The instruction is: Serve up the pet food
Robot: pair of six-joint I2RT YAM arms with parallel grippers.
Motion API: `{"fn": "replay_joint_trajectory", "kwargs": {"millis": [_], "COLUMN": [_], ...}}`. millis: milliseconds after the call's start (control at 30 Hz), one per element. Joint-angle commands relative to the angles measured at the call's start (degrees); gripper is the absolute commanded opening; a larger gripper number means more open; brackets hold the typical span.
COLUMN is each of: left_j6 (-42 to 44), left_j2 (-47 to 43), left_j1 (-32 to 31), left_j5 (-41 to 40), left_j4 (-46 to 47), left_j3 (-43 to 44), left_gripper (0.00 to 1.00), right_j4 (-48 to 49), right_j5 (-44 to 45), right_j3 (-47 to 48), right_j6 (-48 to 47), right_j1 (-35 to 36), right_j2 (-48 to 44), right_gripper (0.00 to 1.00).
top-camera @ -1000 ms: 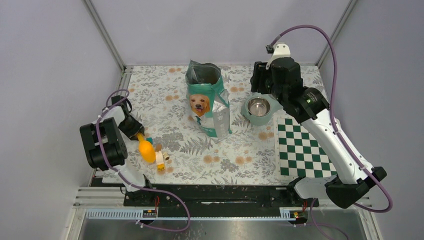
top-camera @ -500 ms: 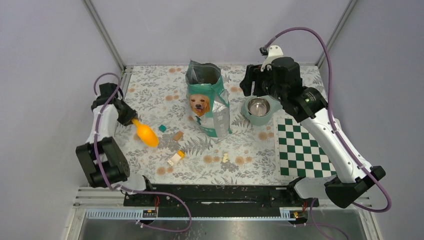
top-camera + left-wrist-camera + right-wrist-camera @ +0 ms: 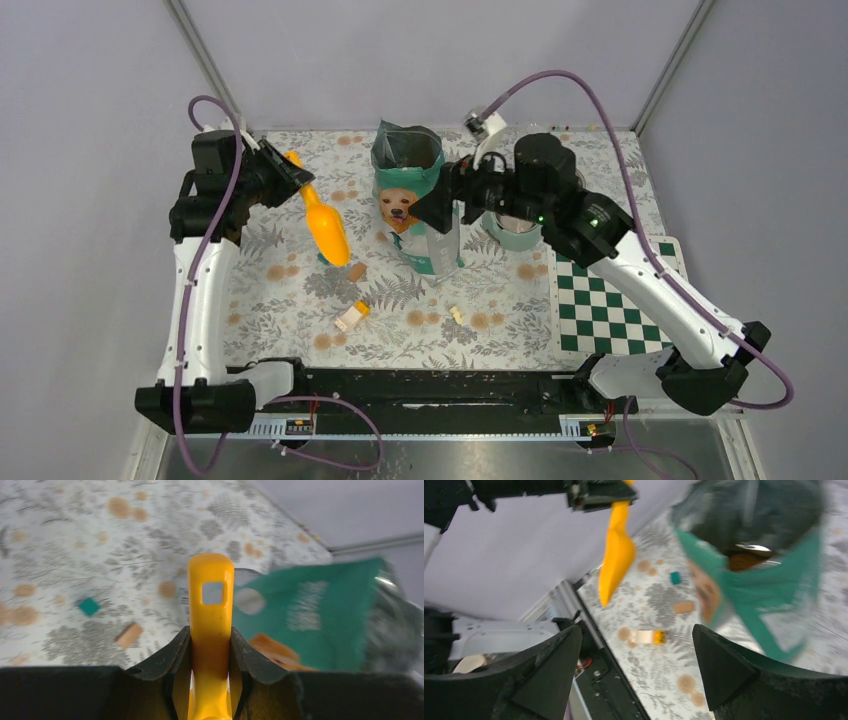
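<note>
The teal pet food bag [image 3: 432,240] with a golden retriever picture stands upright mid-table, top open; the pet food inside is hidden. My left gripper [image 3: 284,176] is shut on the handle of an orange scoop [image 3: 324,228], held in the air left of the bag with its bowl end pointing down. In the left wrist view the scoop handle [image 3: 211,595] is clamped between the fingers [image 3: 170,655]. My right gripper [image 3: 436,200] hovers at the bag's upper right side, open and empty [image 3: 635,635]. The right wrist view shows the scoop [image 3: 616,555] and the bag [image 3: 764,595].
A grey-green pet bowl [image 3: 520,236] with a steel insert sits right of the bag, partly behind my right arm. A green checkered mat [image 3: 610,300] lies at the right. Small toy blocks lie in front: brown [image 3: 355,271], white-and-yellow [image 3: 350,317], a small pale one [image 3: 455,314].
My left arm has lifted the scoop from the front left up and back toward the bag. My right gripper swung left from over the bowl to the bag and opened wider. Blocks scattered.
</note>
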Motion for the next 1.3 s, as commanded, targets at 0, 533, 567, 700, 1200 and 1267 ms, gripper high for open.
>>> {"fn": "replay_joint_trajectory", "kwargs": {"millis": [0, 533, 567, 700, 1200, 1267], "left_j6": [-6.81, -18.4, -18.73, -19.43, -1.42, -7.32], "left_j2": [-4.4, -10.89, -11.1, -11.21, -10.36, -10.6], "left_j1": [-3.37, -7.85, -7.82, -7.74, -7.62, -7.64], "left_j5": [5.99, 6.79, 6.7, 7.48, 25.46, 32.94], "left_j4": [4.39, 10.89, 10.9, 11.05, 17.88, 26.6], "left_j3": [5.71, 5.2, 5.17, 4.93, 6.72, 3.15], "left_gripper": [0.0, 0.0, 0.0, 0.0, 0.84, 0.84], "right_j4": [7.74, 4.44, 4.06, 1.05, -8.12, -9.19], "right_j5": [-2.77, 18.74, 21.2, 29.27, 15.71, 10.93], "right_j3": [2.88, 14.81, 15.49, 19.54, 24.46, 23.35], "right_j6": [1.28, -7.31, -7.25, -6.61, -13.39, -14.77], "right_j1": [6.93, 19.99, 20.46, 21.39, 14.64, 13.19], "right_j2": [3.47, 17.63, 18.58, 21.96, 14.86, 13.04], "right_gripper": [0.9, 0.72, 0.68, 0.49, 0.0, 0.0]}}
